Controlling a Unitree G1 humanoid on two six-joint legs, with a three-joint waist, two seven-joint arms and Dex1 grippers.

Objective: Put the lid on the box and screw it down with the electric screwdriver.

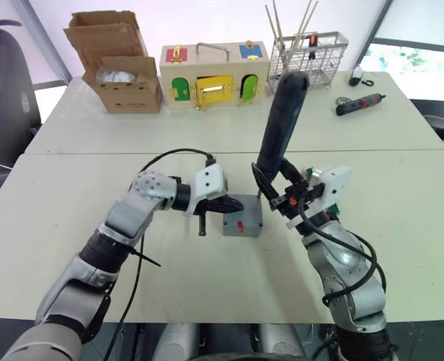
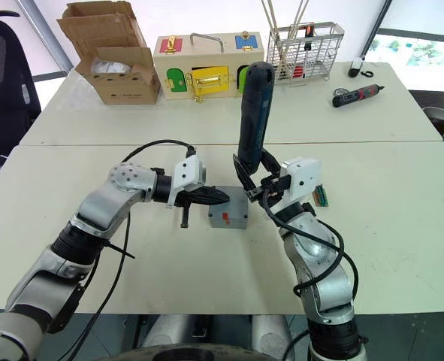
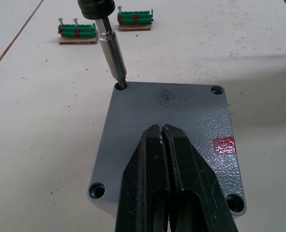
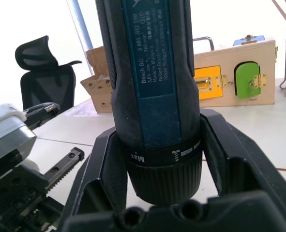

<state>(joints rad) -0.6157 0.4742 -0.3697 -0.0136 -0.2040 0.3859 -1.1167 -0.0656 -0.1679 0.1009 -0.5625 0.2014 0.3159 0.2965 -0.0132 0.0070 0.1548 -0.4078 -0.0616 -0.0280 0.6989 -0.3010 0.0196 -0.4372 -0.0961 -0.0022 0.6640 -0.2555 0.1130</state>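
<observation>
The grey lid (image 3: 167, 116) lies on the grey box (image 1: 242, 219) in the middle of the near table, and a red mark shows on it. My left gripper (image 3: 162, 133) is shut, its black fingertips together on top of the lid. My right gripper (image 1: 276, 188) is shut on the electric screwdriver (image 1: 282, 120), gripping its lower end. The screwdriver stands nearly upright, leaning slightly away from me. Its metal bit (image 3: 112, 55) sits in a corner hole of the lid, on the side far from my left gripper. The lid's three other corner holes are visible.
Two green terminal blocks (image 3: 76, 33) lie to the right of the box. On the far table stand a brown cardboard box (image 1: 116, 64), a wooden box with coloured doors (image 1: 212, 77) and a wire basket (image 1: 308, 56). A black-and-red screwdriver (image 1: 359, 104) lies at the right.
</observation>
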